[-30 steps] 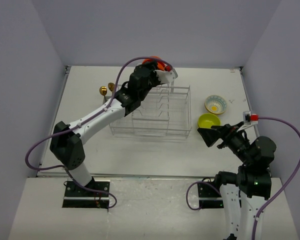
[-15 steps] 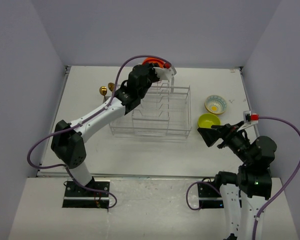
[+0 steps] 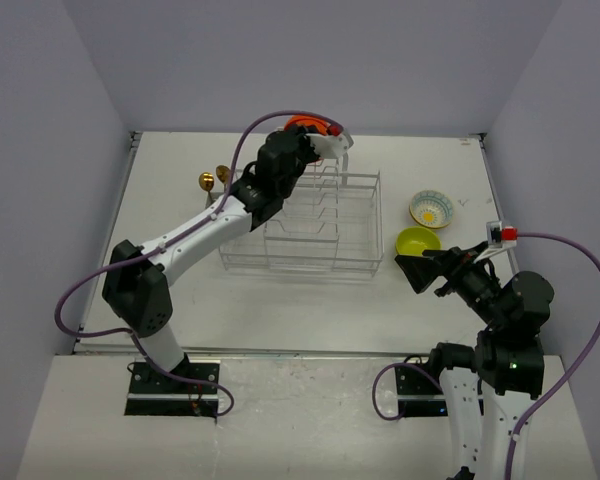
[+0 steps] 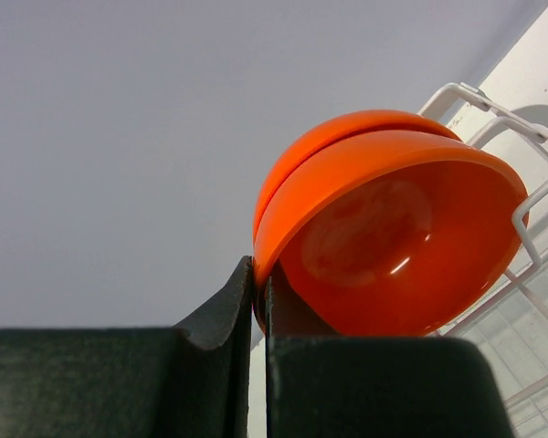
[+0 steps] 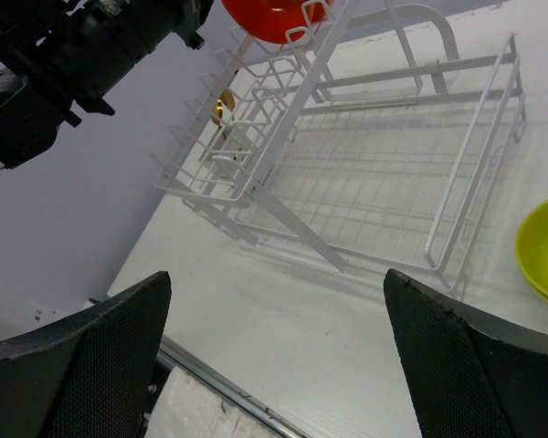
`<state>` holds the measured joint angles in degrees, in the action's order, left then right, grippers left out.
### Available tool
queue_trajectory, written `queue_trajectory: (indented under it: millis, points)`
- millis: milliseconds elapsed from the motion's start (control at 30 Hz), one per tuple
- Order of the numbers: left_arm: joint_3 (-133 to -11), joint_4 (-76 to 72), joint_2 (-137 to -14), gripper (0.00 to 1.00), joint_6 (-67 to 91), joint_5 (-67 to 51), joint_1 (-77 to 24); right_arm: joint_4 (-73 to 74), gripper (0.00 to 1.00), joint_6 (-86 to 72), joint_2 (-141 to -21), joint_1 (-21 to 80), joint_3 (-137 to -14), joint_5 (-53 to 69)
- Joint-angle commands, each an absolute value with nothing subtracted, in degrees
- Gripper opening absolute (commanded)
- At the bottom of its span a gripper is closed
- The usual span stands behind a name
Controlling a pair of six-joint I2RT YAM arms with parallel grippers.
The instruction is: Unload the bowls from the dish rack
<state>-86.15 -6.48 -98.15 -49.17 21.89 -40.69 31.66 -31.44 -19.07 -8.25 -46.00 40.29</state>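
Clamping an orange bowl (image 4: 384, 228) by its rim, the left gripper (image 4: 258, 274) sits at the far edge of the dish rack (image 3: 310, 265). The right gripper (image 5: 276, 278) hangs spread apart near a green bowl (image 3: 417, 240).

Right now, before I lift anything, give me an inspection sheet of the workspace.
Surface: white table, no spills seen.
Job's things: orange bowl at the dish rack far end, second orange bowl behind it; green bowl and patterned bowl on the table right of the rack.
Clutter: gold spoons left of the rack.
Grippers: left claw shut on the orange bowl's rim; right claw open, empty, near the green bowl.
Cables: purple cables loop along both arms.
Surroundings: plain walls on three sides.
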Motion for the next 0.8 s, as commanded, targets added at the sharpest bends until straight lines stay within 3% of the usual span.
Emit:
queue_trajectory:
  millis: [0, 767]
  points:
    - [-85.43, -14.58, -96.85, 0.0, -51.5, 25.74, -43.41, 30.5, 0.99, -30.5, -19.6, -8.17, -47.72, 41.66]
    - [-79.81, -31.99, -90.44, 0.0, -51.69, 38.14, -49.13, 29.44, 0.99, -30.67, -20.48, -8.09, -48.16, 41.49]
